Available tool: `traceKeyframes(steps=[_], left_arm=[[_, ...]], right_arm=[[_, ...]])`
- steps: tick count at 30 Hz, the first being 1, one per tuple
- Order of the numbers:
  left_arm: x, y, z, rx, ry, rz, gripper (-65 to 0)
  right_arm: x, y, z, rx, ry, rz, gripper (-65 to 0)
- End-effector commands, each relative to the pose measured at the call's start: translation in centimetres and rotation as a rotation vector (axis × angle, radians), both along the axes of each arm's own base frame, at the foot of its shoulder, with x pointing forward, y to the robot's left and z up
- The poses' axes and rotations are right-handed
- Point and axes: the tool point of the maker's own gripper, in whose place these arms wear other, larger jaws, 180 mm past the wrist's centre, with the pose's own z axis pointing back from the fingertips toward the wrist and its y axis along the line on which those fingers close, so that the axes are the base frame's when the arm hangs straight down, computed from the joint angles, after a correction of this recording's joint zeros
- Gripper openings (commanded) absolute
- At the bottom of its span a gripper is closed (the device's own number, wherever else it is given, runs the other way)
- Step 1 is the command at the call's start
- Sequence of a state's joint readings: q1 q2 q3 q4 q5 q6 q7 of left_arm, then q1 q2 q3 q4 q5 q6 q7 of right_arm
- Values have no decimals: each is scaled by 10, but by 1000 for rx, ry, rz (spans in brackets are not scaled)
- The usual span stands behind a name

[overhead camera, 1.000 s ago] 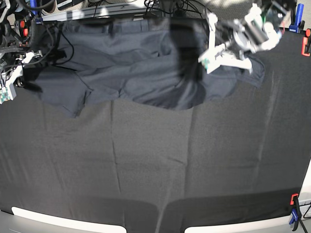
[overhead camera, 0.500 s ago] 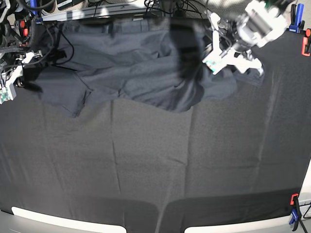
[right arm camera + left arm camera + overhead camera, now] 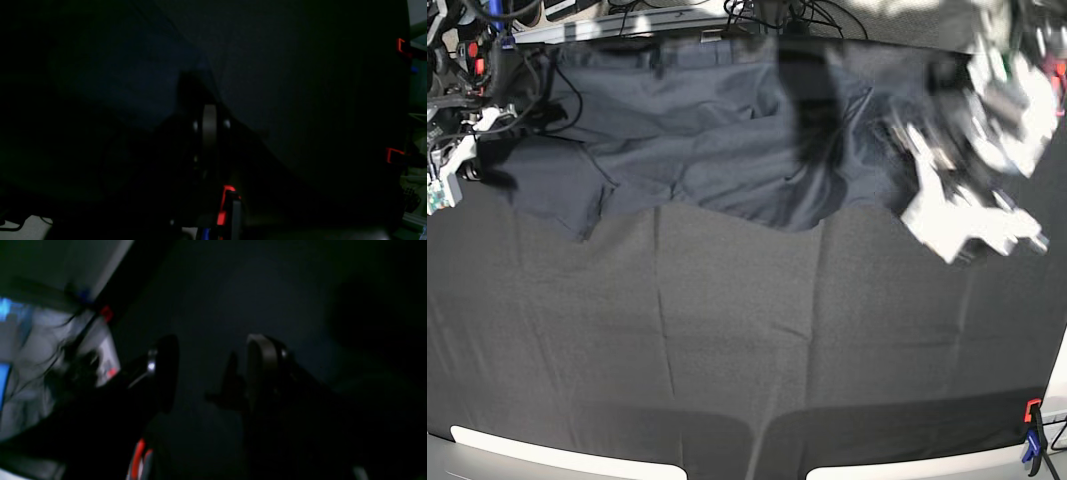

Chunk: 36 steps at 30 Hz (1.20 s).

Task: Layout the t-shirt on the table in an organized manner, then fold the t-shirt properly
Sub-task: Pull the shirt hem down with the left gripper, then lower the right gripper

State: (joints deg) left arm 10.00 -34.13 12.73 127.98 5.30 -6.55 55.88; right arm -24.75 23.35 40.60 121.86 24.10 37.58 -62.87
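The spread left tool [image 3: 972, 225] blurs near the thin dark navy t-shirt [image 3: 697, 140]; a misjudged pinch could gather the black-clothed counter [image 3: 747, 350] instead. The right tool [image 3: 209, 110] sits pressed together, empty.

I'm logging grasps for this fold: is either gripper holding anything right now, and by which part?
Nothing is held. The left gripper is open and empty; the right gripper is shut with no t-shirt fabric visible between its jaws.

The t-shirt [image 3: 707, 140] is thin, smooth navy-charcoal cloth with a faint sheen on its folds. The table [image 3: 727, 340] beneath it wears matte black cloth, finely grainy and creased, with a pale smooth edge showing below. The left gripper [image 3: 967, 225] is white hard plastic; in its wrist view its dark fingers [image 3: 166, 373] look smooth, with several shiny metal screws.
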Motion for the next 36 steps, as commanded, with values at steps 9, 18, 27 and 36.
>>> traceKeyframes(steps=[9,18,27,36], left_arm=[[9,17,-84,-457,402,175,-350],[-1,8,-121,-647,534,217,-350],[-10,-21,-126,-789,613,135,-350],[-5,-16,-143,-754,607,148,-350]], right_arm=[[5,1,10,-18,-29,33,-650],[5,1,9,-19,-27,32,-650],[5,1,9,-19,-28,33,-650],[5,1,9,-19,-29,33,-650]])
